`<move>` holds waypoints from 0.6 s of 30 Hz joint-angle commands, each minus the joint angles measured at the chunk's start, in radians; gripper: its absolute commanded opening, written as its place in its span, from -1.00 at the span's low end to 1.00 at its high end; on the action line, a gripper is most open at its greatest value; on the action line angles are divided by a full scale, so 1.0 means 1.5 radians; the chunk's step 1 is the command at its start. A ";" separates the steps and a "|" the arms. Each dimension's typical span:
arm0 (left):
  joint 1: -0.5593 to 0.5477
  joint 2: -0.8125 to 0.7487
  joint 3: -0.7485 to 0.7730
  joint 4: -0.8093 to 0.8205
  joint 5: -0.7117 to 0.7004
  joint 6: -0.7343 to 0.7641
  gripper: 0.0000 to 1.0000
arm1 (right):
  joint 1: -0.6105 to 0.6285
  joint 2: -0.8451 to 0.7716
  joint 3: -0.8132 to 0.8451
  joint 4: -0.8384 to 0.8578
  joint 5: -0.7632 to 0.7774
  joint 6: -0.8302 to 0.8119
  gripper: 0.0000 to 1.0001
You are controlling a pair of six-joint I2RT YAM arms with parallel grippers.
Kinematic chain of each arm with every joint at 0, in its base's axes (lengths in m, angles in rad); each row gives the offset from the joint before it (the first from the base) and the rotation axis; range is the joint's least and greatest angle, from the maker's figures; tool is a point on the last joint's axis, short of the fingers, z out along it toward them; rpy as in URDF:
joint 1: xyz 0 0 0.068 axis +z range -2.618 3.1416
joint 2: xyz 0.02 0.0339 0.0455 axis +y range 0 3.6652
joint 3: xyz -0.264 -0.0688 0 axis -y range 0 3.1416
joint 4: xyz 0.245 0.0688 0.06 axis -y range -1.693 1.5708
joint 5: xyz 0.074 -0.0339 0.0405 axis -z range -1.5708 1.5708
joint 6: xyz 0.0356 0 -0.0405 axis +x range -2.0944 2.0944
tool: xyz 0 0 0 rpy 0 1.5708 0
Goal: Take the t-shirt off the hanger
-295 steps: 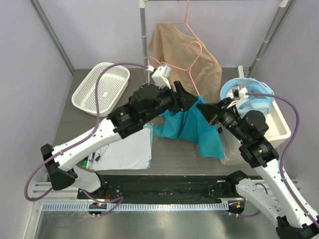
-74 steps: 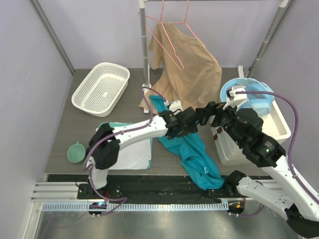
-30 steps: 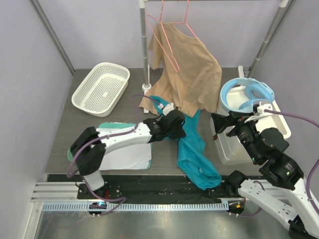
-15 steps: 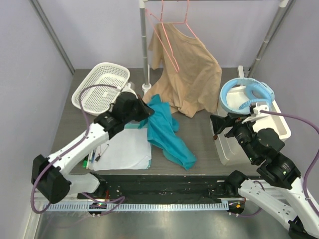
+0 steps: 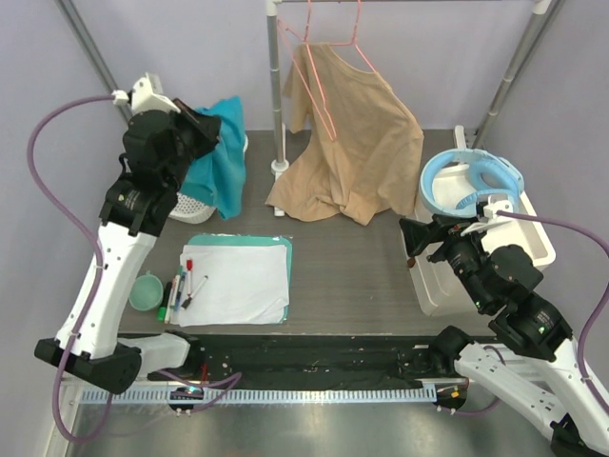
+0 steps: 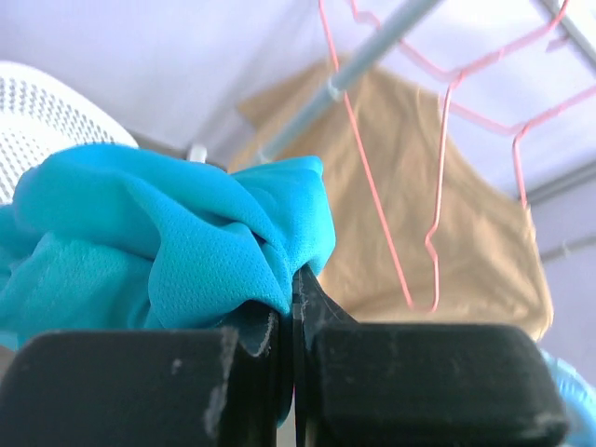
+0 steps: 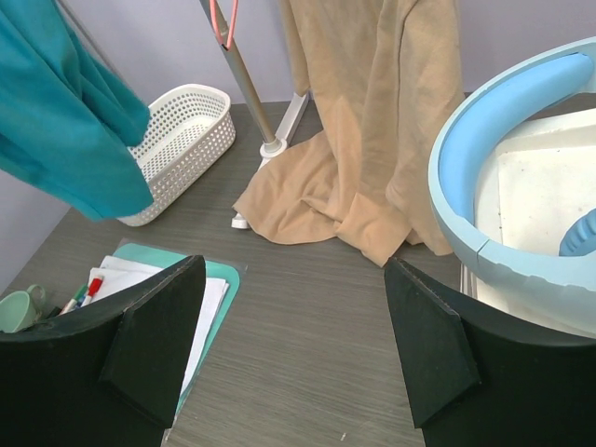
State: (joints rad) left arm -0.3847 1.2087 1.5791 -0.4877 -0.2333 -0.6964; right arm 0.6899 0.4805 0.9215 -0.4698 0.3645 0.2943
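A teal t-shirt (image 5: 221, 152) hangs bunched from my left gripper (image 5: 197, 129), raised over the white basket (image 5: 186, 205) at the back left. In the left wrist view the left gripper (image 6: 295, 279) is shut on a fold of the teal t-shirt (image 6: 168, 242). A tan t-shirt (image 5: 366, 143) hangs on a pink hanger (image 5: 358, 43) on the rack, its hem on the table. An empty pink hanger (image 5: 322, 90) hangs beside it. My right gripper (image 5: 412, 241) is open with nothing in it, well up over the table at the right, pointing at the tan t-shirt (image 7: 372, 121).
The rack's pole (image 5: 277, 95) stands at the back middle. A white bin (image 5: 538, 243) with a blue ring (image 5: 466, 181) sits at the right. White paper on a teal board (image 5: 238, 281), pens and a green cup (image 5: 146, 290) lie at the front left.
My left arm has swung the teal t-shirt up and to the left, from the middle of the table to above the basket. The right arm has moved a little to the side and its gripper has opened.
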 commanded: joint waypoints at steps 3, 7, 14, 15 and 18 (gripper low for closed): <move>0.056 0.101 0.172 -0.039 -0.084 0.035 -1.00 | 0.001 0.003 0.002 0.035 0.003 -0.001 0.67; 0.107 0.199 0.294 -0.078 -0.103 0.021 -1.00 | 0.001 -0.001 0.004 0.036 0.005 0.000 0.66; 0.159 0.249 0.298 -0.029 -0.176 -0.081 -1.00 | 0.001 -0.002 0.005 0.036 -0.008 0.009 0.67; 0.159 0.254 0.295 -0.019 -0.206 -0.087 -0.99 | 0.001 -0.003 0.004 0.037 -0.009 0.010 0.67; 0.162 0.283 0.295 0.021 -0.229 -0.093 -0.99 | 0.001 0.000 0.004 0.037 -0.009 0.010 0.67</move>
State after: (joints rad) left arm -0.1516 1.6100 2.0098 -0.5709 -0.4675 -0.7795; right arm 0.6899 0.4801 0.9203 -0.4633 0.3565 0.2981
